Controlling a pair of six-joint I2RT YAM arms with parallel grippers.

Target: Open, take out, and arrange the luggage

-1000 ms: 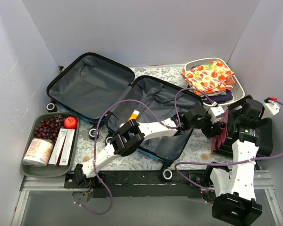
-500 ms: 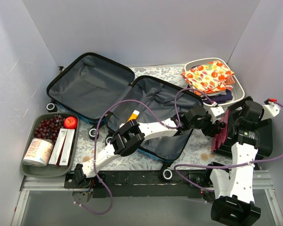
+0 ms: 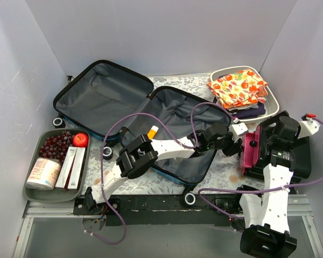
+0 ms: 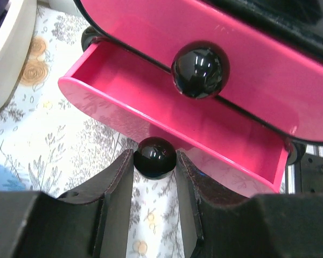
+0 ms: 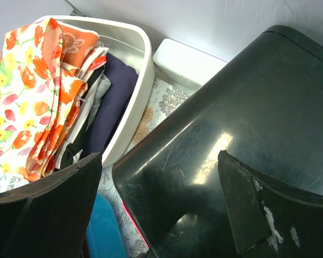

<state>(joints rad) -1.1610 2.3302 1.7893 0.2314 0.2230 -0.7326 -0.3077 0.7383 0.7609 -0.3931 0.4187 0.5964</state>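
Note:
The luggage [image 3: 102, 99], blue-shelled with grey lining, lies open and flat in the top view; an orange-capped tube [image 3: 152, 131] rests in its near half. My left gripper [image 4: 155, 158] is shut on the lower black knob [image 4: 155, 156] of a pink drawer [image 4: 167, 107], which stands pulled out of a small black-topped drawer unit [image 3: 293, 158] right of the luggage. A second black knob [image 4: 199, 70] sits on the drawer above. My right gripper [image 5: 157, 161] hangs open over the unit's glossy black top [image 5: 231, 123], holding nothing.
A white tub [image 3: 273, 102] of folded clothes, a floral cloth on top, stands behind the drawer unit. A grey tray [image 3: 36, 189] at the left holds grapes, a red apple, boxes and a roll. Walls close in on three sides.
My left gripper closed on the lower knob and drew back to the left, sliding the pink drawer out. The right arm barely moved.

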